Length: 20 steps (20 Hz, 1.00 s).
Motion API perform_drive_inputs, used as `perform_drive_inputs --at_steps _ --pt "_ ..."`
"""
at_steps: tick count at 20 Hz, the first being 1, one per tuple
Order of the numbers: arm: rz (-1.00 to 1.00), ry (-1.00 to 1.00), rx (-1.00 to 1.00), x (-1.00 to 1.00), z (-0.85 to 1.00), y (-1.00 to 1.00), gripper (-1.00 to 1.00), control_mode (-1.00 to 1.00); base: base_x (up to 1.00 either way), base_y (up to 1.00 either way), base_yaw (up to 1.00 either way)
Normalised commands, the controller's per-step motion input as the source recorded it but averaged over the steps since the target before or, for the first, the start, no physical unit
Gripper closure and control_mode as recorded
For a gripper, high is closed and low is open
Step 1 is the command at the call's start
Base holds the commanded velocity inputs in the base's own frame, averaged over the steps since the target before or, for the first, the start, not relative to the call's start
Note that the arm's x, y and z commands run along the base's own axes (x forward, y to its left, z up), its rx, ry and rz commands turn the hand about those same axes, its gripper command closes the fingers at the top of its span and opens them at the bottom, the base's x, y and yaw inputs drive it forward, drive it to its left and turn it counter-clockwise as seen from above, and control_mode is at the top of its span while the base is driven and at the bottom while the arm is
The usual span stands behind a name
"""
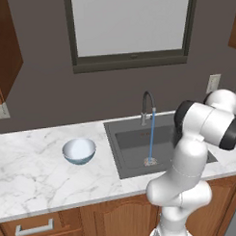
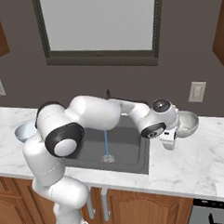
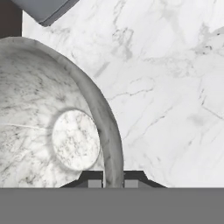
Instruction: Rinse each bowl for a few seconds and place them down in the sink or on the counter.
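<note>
Over the table (image 2: 200,160) right of the sink (image 2: 134,154), the claw (image 3: 110,183) is pinching the rim of the speckled bowl (image 2: 189,121), jaws closed tight on it. Water is running from the faucet (image 1: 147,103), so the rinse of this bowl is probably pending, though I cannot be sure. Next, the bowl is needing a carry leftward under the stream (image 1: 152,135), while the blue bowl (image 1: 79,150) is waiting on the left table.

Beyond my jaws stands a dark grey-brown wall (image 1: 37,89) with a wide window (image 1: 130,23) in a dark frame, its pane pale and evenly lit. White wall outlets (image 2: 197,91) sit on it above the worktop. Brown wooden cabinets (image 1: 114,219) run below, and upper cabinets (image 1: 4,47) hang to the sides.
</note>
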Motion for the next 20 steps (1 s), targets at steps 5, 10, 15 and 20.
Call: perform_drive_inputs --at_steps 5,10,15,20 --pt "0.08 0.10 0.14 -0.04 0.03 0.10 1.00 -1.00 0.00 0.00 0.00" --pt "0.09 0.15 0.15 0.00 0.02 0.14 1.00 -1.00 0.00 0.00 0.00" --pt "0.09 0.12 0.15 0.00 0.01 0.20 1.00 -1.00 0.00 0.00 0.00" --pt "0.09 0.05 0.09 0.00 0.00 0.27 1.00 -1.00 0.00 0.00 0.00"
